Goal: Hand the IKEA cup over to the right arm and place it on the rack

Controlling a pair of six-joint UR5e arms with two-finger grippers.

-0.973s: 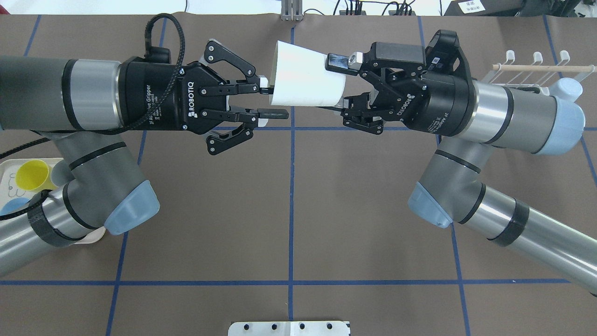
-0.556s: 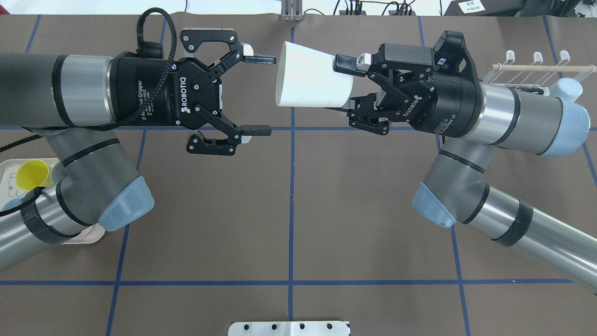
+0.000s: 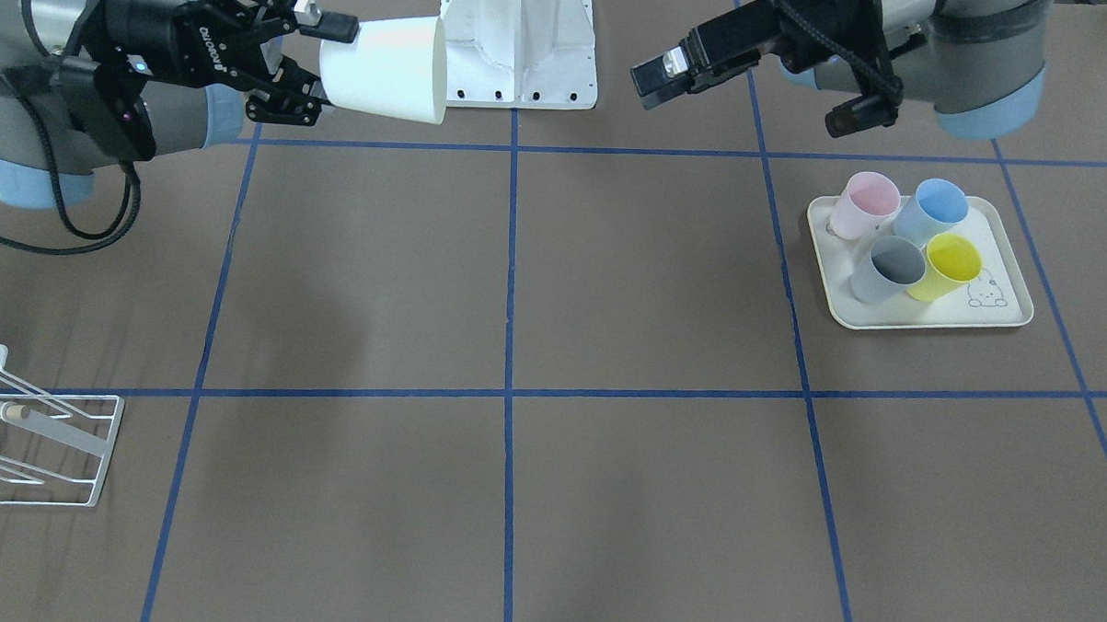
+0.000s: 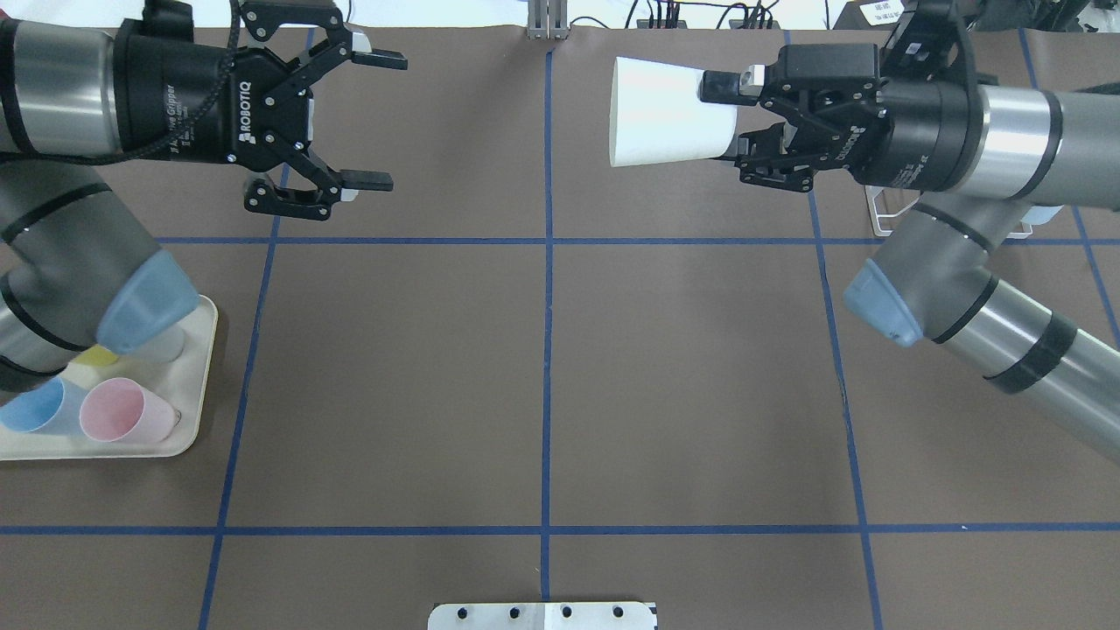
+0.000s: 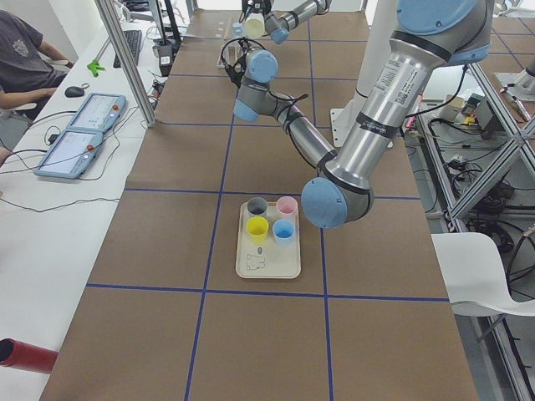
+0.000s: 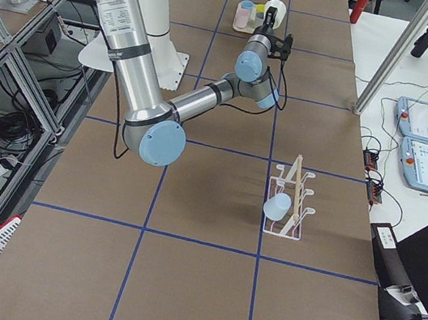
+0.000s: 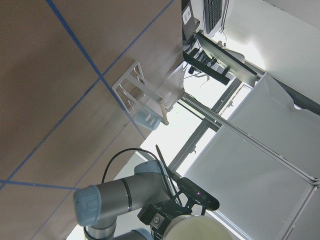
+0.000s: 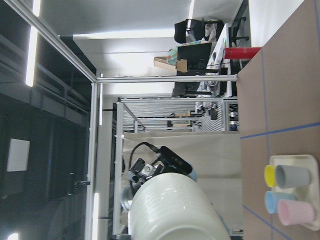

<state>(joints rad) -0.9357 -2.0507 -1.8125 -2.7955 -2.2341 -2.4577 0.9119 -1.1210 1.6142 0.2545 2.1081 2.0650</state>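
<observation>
The right fingers (image 4: 731, 83) pinch the sideways cup (image 4: 665, 112) by its base, the rack (image 6: 298, 195) lies toward the table's (image 4: 682, 394) right edge, and the left fingers (image 4: 367, 182) are spread.

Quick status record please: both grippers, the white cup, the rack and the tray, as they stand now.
white cup: held in the air on its side, mouth toward the robot's left
right gripper: shut on the white cup's base end
left gripper: open, empty, apart from the cup
rack: on the table on the robot's right, one light blue cup on it
tray: on the robot's left, holds pink cup, blue cup, grey cup, yellow cup
stage: handover done, racking not yet done
</observation>
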